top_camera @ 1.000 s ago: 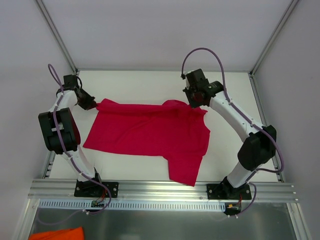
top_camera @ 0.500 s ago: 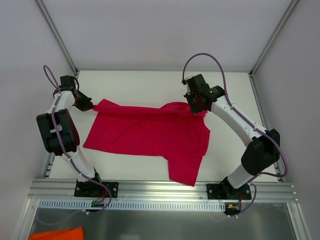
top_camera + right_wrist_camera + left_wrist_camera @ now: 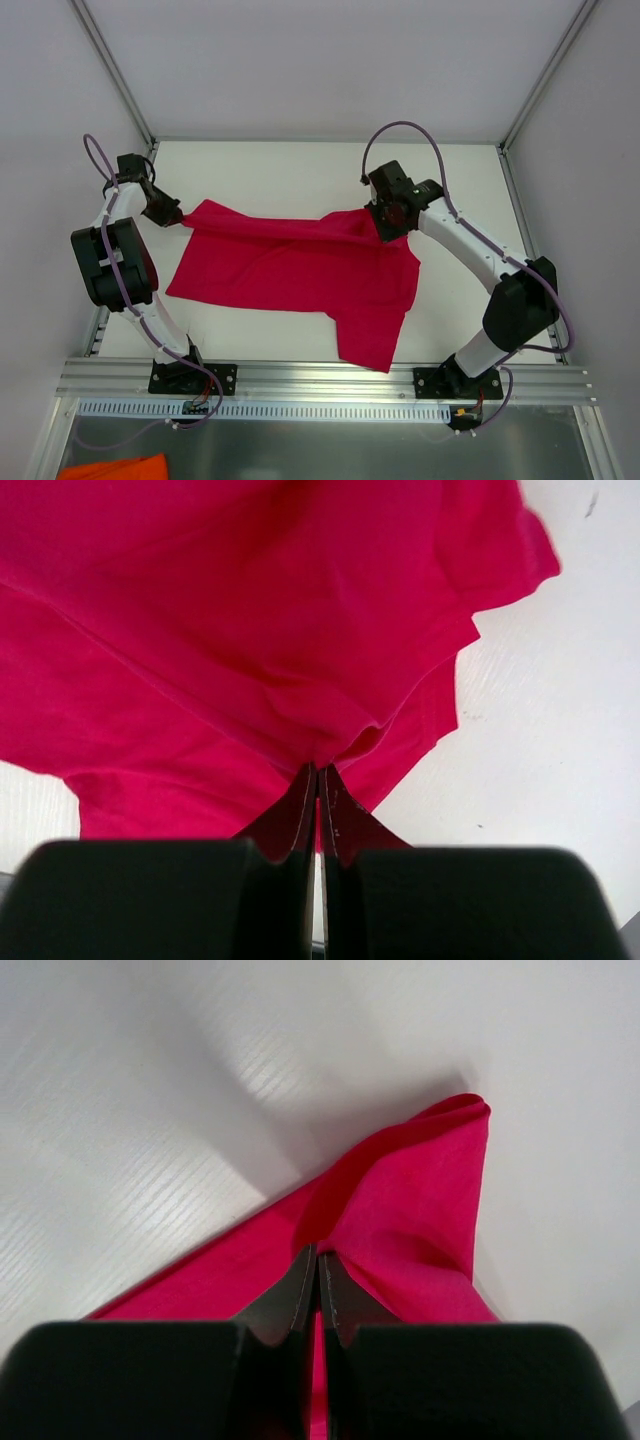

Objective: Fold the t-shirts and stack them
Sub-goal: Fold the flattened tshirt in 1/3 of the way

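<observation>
A plain crimson t-shirt (image 3: 290,275) lies spread on the white table (image 3: 300,165), one sleeve hanging toward the near edge. My left gripper (image 3: 178,214) is shut on its far-left corner. In the left wrist view the closed tips (image 3: 318,1256) pinch a fold of the red fabric (image 3: 420,1200). My right gripper (image 3: 386,228) is shut on the far-right edge. In the right wrist view its tips (image 3: 318,771) clamp the cloth (image 3: 250,630), which hangs in front of them. Between the two grippers the far edge runs as a raised, stretched ridge.
An aluminium rail (image 3: 320,375) carries both arm bases along the near edge. An orange cloth (image 3: 110,468) lies on the metal shelf below, at the bottom left. Frame posts (image 3: 115,75) and grey walls close in the table's sides and back.
My right gripper has moved nearer with the shirt's edge. The left gripper has shifted a little left. The far edge between them has drawn into a straighter ridge.
</observation>
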Controlling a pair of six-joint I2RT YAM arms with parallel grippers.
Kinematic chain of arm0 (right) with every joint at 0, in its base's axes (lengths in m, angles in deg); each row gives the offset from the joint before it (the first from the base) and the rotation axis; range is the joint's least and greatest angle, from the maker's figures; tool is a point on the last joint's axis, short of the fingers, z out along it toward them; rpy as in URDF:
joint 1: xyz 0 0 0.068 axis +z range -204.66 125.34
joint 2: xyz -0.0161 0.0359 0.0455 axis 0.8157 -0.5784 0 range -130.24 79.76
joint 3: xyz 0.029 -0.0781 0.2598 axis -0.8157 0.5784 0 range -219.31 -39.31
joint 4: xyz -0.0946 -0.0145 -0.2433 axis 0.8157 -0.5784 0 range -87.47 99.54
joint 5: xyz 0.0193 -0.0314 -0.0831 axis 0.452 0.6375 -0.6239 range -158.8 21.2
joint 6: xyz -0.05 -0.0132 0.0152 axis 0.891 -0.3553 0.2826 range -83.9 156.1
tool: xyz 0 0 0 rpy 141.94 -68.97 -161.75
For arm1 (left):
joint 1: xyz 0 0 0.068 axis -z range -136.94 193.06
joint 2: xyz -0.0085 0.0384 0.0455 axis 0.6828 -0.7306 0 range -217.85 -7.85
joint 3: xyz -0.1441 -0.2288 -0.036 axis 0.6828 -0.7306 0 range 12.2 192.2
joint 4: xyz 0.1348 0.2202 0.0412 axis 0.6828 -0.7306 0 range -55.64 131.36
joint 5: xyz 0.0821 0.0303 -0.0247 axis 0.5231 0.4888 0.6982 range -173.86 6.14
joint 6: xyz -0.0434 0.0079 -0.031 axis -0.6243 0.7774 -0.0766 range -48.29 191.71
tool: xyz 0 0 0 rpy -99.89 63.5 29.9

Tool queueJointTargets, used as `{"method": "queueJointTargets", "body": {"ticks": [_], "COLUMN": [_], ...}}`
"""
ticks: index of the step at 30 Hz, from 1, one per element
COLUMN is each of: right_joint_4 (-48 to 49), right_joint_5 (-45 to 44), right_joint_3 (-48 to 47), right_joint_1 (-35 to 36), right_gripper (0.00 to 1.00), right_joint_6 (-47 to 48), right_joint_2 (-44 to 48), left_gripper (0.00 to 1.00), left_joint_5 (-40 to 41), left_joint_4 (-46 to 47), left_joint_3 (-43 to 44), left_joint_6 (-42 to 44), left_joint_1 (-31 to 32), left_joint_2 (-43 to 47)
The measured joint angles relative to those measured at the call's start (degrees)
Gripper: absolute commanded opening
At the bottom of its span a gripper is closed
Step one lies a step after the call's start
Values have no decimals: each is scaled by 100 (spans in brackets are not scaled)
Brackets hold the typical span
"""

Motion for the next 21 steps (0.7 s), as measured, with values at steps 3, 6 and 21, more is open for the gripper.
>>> {"method": "queueJointTargets", "body": {"ticks": [3,6,21], "right_joint_4": [-46,-44,81], "right_joint_5": [118,181,-160], "right_joint_3": [149,256,621], "right_joint_1": [72,136,197], "right_gripper": [1,1,1], "right_joint_6": [-96,-168,-260], "right_joint_2": [-13,-46,-337], "left_gripper": [0,0,0], "left_joint_5": [96,157,203], "left_joint_4": [-61,-129,-271], "left_joint_3": [0,0,-42], "left_joint_6": [2,4,9], "left_joint_1": [0,0,0], "left_joint_2": [0,0,-15]}}
